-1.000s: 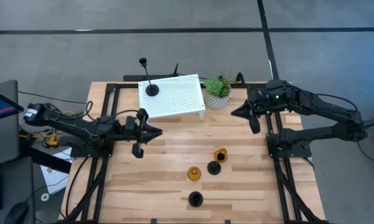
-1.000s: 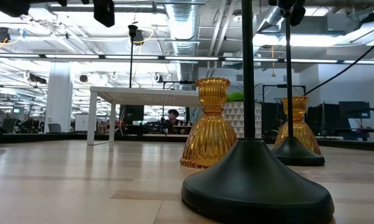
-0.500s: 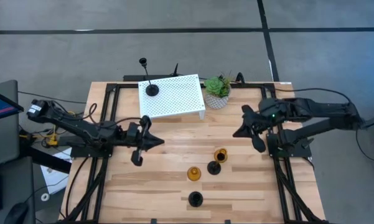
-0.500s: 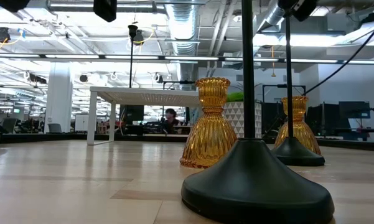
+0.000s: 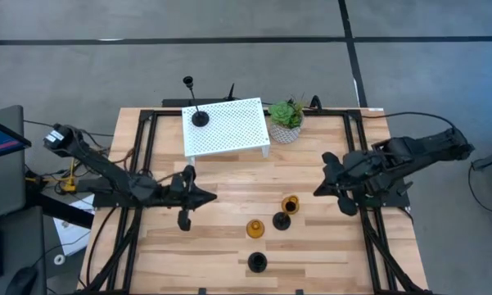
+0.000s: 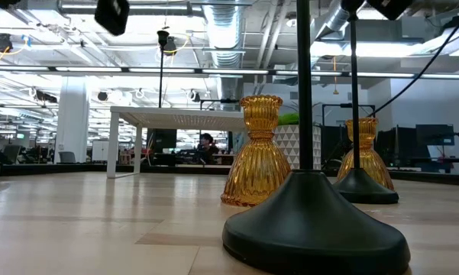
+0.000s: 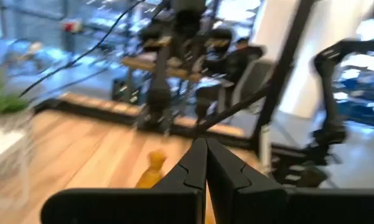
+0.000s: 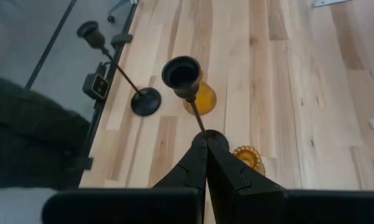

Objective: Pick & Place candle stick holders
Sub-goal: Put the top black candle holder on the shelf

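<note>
Two amber cone-shaped holders (image 5: 290,202) (image 5: 255,228) and two black stemmed holders (image 5: 282,221) (image 5: 257,262) stand on their bases on the wooden table, right of centre toward the near edge. A third black holder (image 5: 200,119) stands on the white perforated stand (image 5: 233,131) at the far side. My left gripper (image 5: 210,197) is shut and empty, to the left of the group and pointing toward it. My right gripper (image 5: 317,191) is shut and empty, just right of the group. The right wrist view shows a black holder's cup (image 8: 182,71) ahead of the shut fingers.
A small green potted plant (image 5: 286,119) stands beside the white stand at the far edge. Black frame rails run along the table's left (image 5: 135,188) and right (image 5: 368,238) sides. Bare wood lies between my left gripper and the holders.
My right gripper has moved toward the table's near edge and come down beside the holder group, staying shut. My left gripper has moved a little toward the near edge and the holders, closing the last bit from slightly open. The holders have not moved.
</note>
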### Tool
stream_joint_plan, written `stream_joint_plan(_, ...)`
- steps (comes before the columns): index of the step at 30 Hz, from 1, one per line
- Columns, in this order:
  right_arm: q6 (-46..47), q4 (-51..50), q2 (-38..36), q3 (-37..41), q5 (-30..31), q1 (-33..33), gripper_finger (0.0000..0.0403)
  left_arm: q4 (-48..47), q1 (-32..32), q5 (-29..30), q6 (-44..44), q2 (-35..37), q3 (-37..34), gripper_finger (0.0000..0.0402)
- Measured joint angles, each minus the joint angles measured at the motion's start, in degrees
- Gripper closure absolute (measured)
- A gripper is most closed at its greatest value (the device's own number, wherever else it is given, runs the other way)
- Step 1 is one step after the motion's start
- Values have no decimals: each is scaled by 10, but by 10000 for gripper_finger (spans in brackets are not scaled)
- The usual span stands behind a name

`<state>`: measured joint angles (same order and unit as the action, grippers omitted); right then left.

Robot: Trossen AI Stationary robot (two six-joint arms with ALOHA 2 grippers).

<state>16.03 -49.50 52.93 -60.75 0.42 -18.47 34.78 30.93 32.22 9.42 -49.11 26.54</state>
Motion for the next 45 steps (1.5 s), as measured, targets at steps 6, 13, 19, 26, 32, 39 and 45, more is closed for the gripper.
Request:
stream_joint_plan(6, 33, 0, 0, 0, 53, -50, 403, 12, 45, 53, 42, -36, 0, 397)
stream_joint_plan(13, 79, 4, 25, 0, 96, -97, 403, 51, 70, 69, 46, -59, 0, 398)
stream_joint_plan(19, 110, 18, 94, 0, 96, -112, 403, 53, 76, 70, 46, -61, 0, 398)
stream_joint_plan(26, 136, 19, 157, 0, 125, -102, 403, 54, 76, 69, 46, -60, 0, 398)
stream_joint_plan(32, 140, 17, 183, 0, 131, -95, 403, 54, 76, 68, 46, -60, 0, 398)
stream_joint_plan(39, 107, 21, 173, 0, 176, -104, 403, 56, 76, 68, 46, -60, 0, 398)
stream_joint_plan(45, 92, 77, 99, 36, 190, -108, 403, 56, 76, 68, 46, -60, 0, 398)
